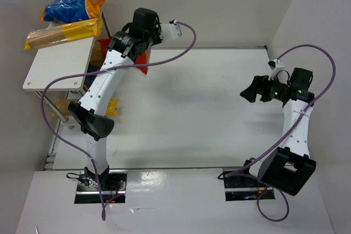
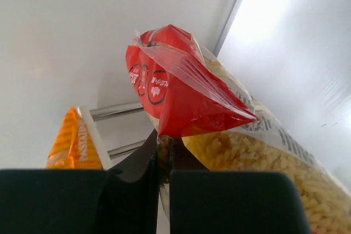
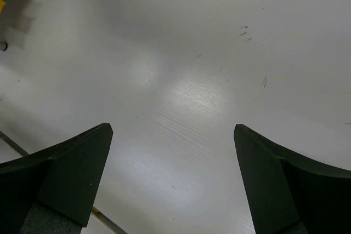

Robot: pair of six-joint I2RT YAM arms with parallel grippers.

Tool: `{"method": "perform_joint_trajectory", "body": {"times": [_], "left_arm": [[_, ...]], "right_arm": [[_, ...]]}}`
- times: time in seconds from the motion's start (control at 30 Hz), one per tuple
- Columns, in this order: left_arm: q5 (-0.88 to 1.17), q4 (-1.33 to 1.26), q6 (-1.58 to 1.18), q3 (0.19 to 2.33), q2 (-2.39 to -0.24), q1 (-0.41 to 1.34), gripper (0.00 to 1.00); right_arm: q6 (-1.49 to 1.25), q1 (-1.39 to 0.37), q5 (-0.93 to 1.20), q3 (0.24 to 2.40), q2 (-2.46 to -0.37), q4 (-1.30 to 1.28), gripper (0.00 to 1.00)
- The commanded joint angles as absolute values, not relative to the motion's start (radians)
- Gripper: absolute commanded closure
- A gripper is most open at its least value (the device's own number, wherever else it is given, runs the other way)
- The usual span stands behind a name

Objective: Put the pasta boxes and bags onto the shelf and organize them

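Pasta bag with the red label [image 2: 186, 97] is pinched tight in the left gripper [image 2: 163, 154]. It is up in the air, just beside the shelf [image 1: 55, 67], so the shelf lies to its left. The right gripper [image 3: 173, 130] is wide open, far off over the table [image 3: 208, 53].

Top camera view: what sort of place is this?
Most likely a robotics test bench: bare white walls box in a white table, two arms are bolted at its edge, a small shelf holds pasta bags, and the left gripper grips a red-labelled bag.
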State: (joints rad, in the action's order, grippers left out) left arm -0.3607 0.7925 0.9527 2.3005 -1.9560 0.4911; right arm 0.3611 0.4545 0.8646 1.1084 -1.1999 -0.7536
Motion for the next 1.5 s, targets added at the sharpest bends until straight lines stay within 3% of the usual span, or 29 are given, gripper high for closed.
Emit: {"method": "perform_joint_trajectory", "body": {"times": [0.0,0.13,0.33,0.7,1.03,1.47], "left_arm": [[-0.287,0.990,0.801,2.520,-1.972,0.528,1.00],[-0.183,1.302,0.669,2.946,-2.113,0.563,1.00],[-0.123,1.302,0.643,2.650,-1.938,0.600,1.00],[-0.160,1.302,0.496,2.524,-1.686,0.620,1.00],[-0.303,1.302,0.410,2.565,-1.545,0.620,1.00],[-0.531,1.302,0.367,2.780,-1.588,0.583,1.00]], "right_arm": [[0.367,0.462,0.908,1.098,-1.197,-0.713,0.00],[0.367,0.462,0.917,1.089,-1.197,-0.713,0.00],[0.367,0.462,0.936,1.089,-1.187,-0.713,0.00],[0.367,0.462,0.945,1.062,-1.158,-0.713,0.00],[0.357,0.462,0.954,1.043,-1.158,-0.704,0.00],[0.339,0.462,0.945,1.011,-1.075,-0.695,0.00]]}}
